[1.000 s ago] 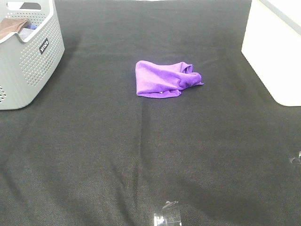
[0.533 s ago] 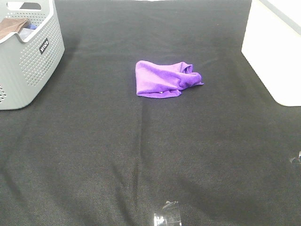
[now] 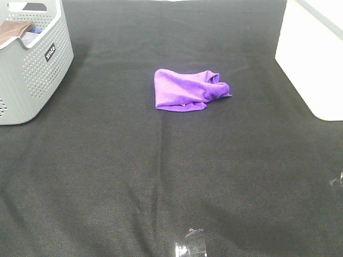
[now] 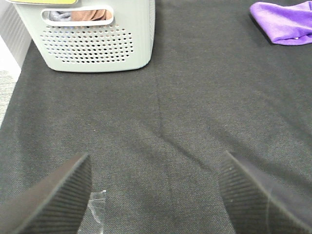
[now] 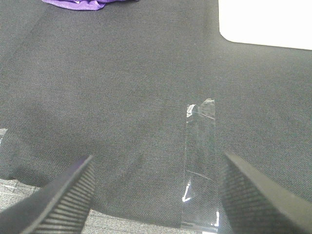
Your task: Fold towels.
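The purple towel (image 3: 187,90) lies crumpled in a loose heap on the black table cover (image 3: 161,176), a little beyond the middle. It also shows in the left wrist view (image 4: 287,22) and at the edge of the right wrist view (image 5: 80,4). No arm shows in the exterior high view. My left gripper (image 4: 156,195) is open and empty above the near left of the cover, far from the towel. My right gripper (image 5: 156,195) is open and empty above the near right edge.
A grey perforated basket (image 3: 40,69) with a brown cloth (image 3: 13,29) inside stands at the far left; it also shows in the left wrist view (image 4: 97,44). A white box (image 3: 316,59) stands at the far right. Clear tape strips (image 5: 200,165) stick to the cover's near edge.
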{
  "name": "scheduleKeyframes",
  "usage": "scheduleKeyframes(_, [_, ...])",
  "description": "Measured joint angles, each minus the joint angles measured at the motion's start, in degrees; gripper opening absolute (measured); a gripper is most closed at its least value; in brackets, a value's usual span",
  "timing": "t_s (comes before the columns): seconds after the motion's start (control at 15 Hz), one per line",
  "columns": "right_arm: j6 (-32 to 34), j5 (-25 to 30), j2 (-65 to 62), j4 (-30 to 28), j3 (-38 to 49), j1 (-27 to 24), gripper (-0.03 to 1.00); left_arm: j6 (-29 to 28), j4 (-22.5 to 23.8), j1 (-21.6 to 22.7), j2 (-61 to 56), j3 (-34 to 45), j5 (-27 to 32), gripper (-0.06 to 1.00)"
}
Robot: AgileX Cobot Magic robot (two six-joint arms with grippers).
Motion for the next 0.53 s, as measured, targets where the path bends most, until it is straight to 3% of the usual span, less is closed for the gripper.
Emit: scheduleKeyframes(0.53, [0.0,0.0,0.0,0.0,0.0,0.0,0.71,0.0,-0.7,0.0,0.0,0.0,0.0,0.68])
